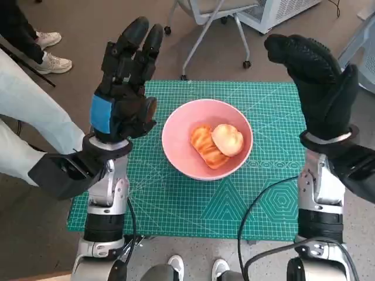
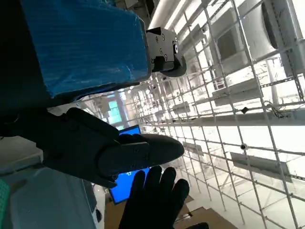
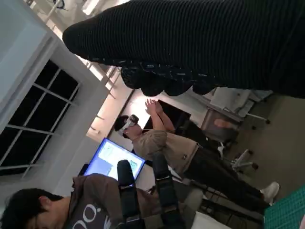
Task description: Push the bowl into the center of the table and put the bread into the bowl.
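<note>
Covering the table, a green cutting mat holds the pink bowl.

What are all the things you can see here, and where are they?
Bowl: one, pink, near the middle of the mat.
Bread: two pieces, orange and pale tan, inside the bowl.
Mat: one, green with grid lines, covering the table.
Chair: one, grey on wheels, on the floor behind the table.
People: two in the right wrist view, near a blue screen; legs and shoes at the head view's left.
Left hand: black with blue tape, raised left of the bowl, empty.
Right hand: black glove, raised right of the bowl, empty.
</note>
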